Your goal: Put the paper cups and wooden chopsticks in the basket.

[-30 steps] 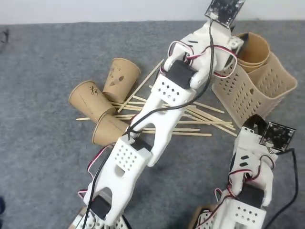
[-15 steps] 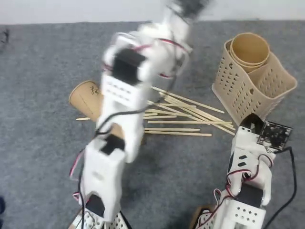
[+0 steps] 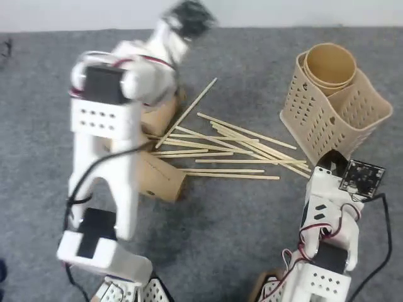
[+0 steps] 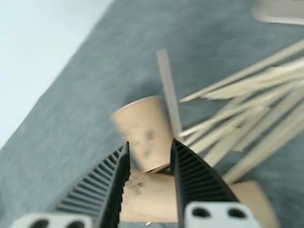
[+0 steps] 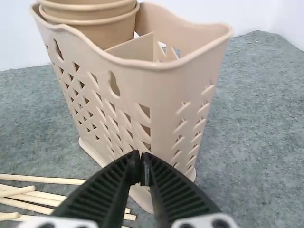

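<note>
Far right: beige perforated plastic basket (image 3: pixel 321 126) is standing on the grey worktop (image 3: pixel 252 239), holding stacked brown paper cups (image 3: pixel 330 65); loose brown paper cups (image 3: pixel 160 180) are lying left; pale wooden chopsticks (image 3: pixel 239 151) are lying scattered between; left end effector (image 4: pixel 149 145) is hovering spread over a loose cup; right end effector (image 5: pixel 141 156) is sitting pressed together just near of the basket.

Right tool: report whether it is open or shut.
Shut: the right tool has its fingers touching at the tips, facing the basket.

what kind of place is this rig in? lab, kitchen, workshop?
Probably a lab or demo bench, not a kitchen: a grey felt-like mat as the work surface, a plain white wall behind it, and the chopsticks and basket look like laid-out props.
</note>
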